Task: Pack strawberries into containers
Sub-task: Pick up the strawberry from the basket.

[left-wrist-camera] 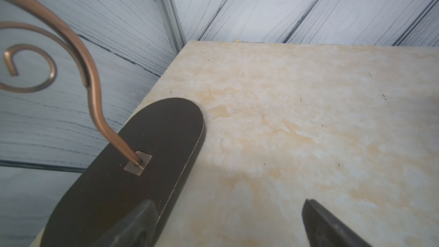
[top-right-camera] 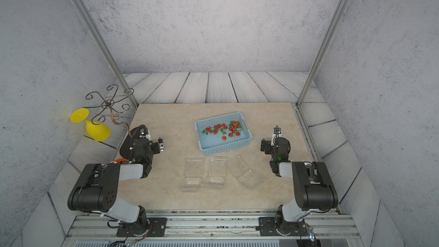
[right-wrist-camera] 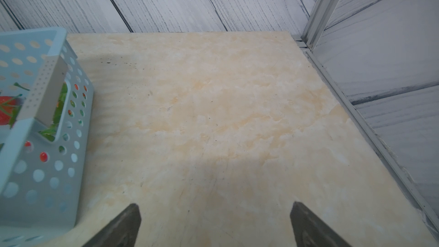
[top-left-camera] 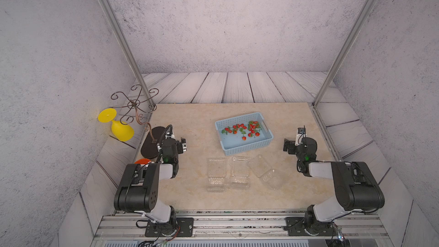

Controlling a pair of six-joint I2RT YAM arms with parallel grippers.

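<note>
Surroundings. A curled brown wire stand (top-left-camera: 134,103) rises from a dark oval base (top-left-camera: 148,149) at the left edge of the beige marbled surface (top-left-camera: 202,124). A yellow plastic goblet (top-left-camera: 120,127) sits tilted just beyond that edge, by the stand. We see an orange bowl (top-left-camera: 142,161) only as a sliver behind the left arm. A light blue perforated plastic basket (top-left-camera: 247,149) lies right of centre, nearer the far edge. Its long axis runs left to right but skewed, right end farther back.

Task items. The small glossy red strawberries (top-left-camera: 242,129) with green caps lie inside the basket, in a loose band along its long axis, in its far half. Their stems point all ways. The basket's near wall stands between them and the three clear plastic clamshell containers (top-left-camera: 240,171), which lie opened flat in a row just in front of it. Two run lengthwise near-to-far; the right-hand one is turned diagonally.

Claws. The left claw (top-left-camera: 183,144) hovers by the stand base, jaws wide and empty. In the wrist view one finger (left-wrist-camera: 135,224) overlaps the base. The right claw (top-left-camera: 288,146), between basket and right edge, is likewise wide and empty.
</note>
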